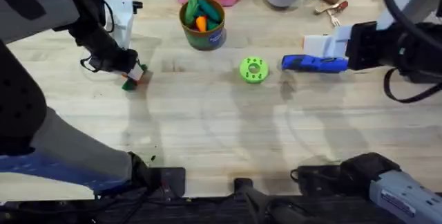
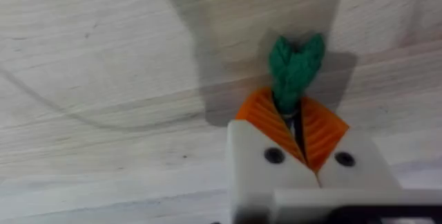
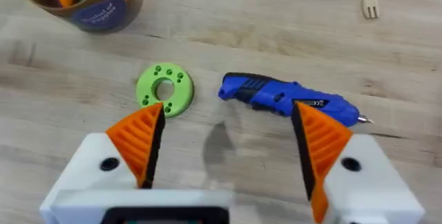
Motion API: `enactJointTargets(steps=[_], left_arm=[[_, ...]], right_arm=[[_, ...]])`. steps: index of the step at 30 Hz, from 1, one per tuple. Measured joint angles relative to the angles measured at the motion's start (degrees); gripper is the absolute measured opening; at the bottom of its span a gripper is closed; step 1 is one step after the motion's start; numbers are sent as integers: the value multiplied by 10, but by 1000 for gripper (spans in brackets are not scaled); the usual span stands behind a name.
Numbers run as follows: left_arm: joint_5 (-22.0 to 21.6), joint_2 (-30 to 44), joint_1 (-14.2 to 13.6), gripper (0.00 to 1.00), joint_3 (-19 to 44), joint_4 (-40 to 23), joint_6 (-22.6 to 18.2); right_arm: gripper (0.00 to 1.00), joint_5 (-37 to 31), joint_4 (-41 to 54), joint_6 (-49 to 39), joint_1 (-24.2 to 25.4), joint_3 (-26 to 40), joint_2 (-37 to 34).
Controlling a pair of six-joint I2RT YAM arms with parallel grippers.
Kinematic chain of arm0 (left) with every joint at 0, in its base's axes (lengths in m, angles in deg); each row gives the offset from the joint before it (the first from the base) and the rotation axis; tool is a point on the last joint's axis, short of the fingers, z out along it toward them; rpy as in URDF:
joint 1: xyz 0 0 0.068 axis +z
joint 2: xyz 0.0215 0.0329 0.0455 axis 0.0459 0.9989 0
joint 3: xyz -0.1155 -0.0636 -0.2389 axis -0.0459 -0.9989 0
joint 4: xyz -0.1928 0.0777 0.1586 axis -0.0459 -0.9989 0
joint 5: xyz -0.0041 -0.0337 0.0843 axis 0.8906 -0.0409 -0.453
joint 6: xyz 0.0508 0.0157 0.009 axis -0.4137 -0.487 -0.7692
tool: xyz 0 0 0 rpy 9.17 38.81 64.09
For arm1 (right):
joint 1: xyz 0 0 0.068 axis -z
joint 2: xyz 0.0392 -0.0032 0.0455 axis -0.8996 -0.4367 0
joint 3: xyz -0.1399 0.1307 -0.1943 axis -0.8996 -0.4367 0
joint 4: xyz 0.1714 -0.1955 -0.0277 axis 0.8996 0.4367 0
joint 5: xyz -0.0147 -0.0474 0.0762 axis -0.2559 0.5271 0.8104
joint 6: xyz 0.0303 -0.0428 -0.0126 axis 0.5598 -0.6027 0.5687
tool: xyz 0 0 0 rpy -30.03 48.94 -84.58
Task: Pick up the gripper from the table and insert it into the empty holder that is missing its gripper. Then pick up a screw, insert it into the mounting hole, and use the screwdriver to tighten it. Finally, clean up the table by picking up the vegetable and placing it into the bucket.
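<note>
The wooden bench (image 1: pixel 228 127) carries everything, and the overhead view takes in both arms at once: the left arm reaches to the far left part, the right arm comes in from the right. The bucket (image 1: pixel 202 22) stands upright near the far edge, holding green and orange toy vegetables. The screwdriver (image 1: pixel 314 63) lies flat just right of the bright green disc (image 1: pixel 253 70), its long axis running left to right; the right wrist view adds that its thin silver tip (image 3: pixel 364 119) points away from the disc. That same view shows the right tool (image 3: pixel 228 137) spread wide above the bench, its orange pads apart and holding nothing. The left tool (image 2: pixel 297 124) shows overhead as a dark shape low at the bench, while the left wrist view shows its orange pads pressed onto the vegetable (image 2: pixel 295 68), the flared leafy end sticking out beyond the fingertips.
</note>
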Motion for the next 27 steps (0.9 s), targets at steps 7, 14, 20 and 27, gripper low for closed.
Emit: enactJointTargets(steps=[7,14,20,27], left_arm=[[74,0,-1,25,96,-41,21],[118,-1,-50,25,254,-57,99],[132,-7,-151,25,294,-9,162],[141,5,-241,25,295,47,202]], right_arm=[[994,0,0,-7,0,0,0],[994,0,0,-8,0,0,0],[992,0,0,-8,0,0,0],[992,0,0,-8,0,0,0]])
